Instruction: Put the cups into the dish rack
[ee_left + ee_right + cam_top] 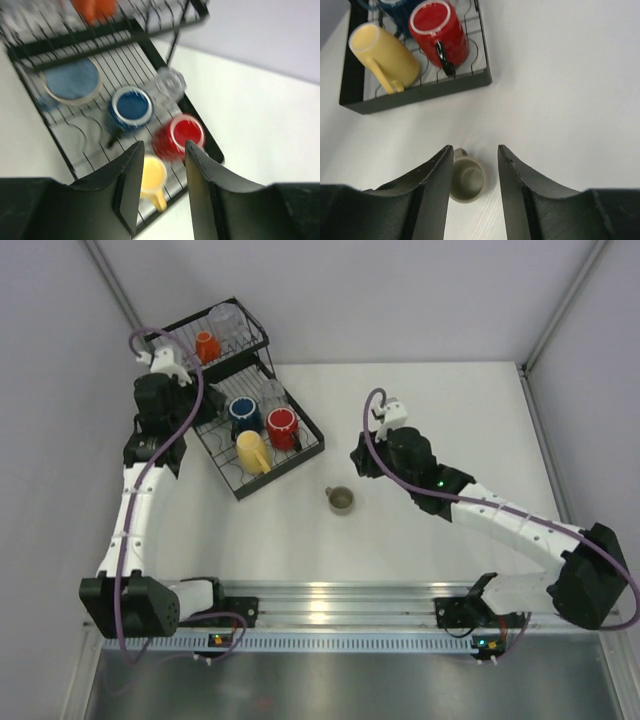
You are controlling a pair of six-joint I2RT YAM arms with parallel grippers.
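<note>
Table (560,100) surface fills most of the right wrist view, where the right gripper (475,148) stands partly open and holds nothing. The olive-grey mug (467,177) stands upright on the table below the gap, closer to the finger on the picture's left, which hides its edge, so whether the two touch is hard to say. Farther off, the corner of the dish rack (420,92) carries the yellow mug (385,52) and the red mug (440,32) with its black handle, both resting on the wires, well apart from this gripper. In the blurred left wrist view, the left gripper (164,144) is likewise partly open and empty, hovering over the rack's low tray. Past its fingers lie the yellow and red mugs, the blue mug (131,107) and a clear tumbler (171,82), with the orange-red mug (92,7) up in the taller basket. From the top external camera, the left arm (135,510) reaches along the rack's left side and the right arm (510,520) stretches toward the table's middle. The olive-grey mug sits on the table outside the rack, near both the tray's corner and the right gripper, and a second clear tumbler (228,320) rests in the basket beside the orange-red mug.
</note>
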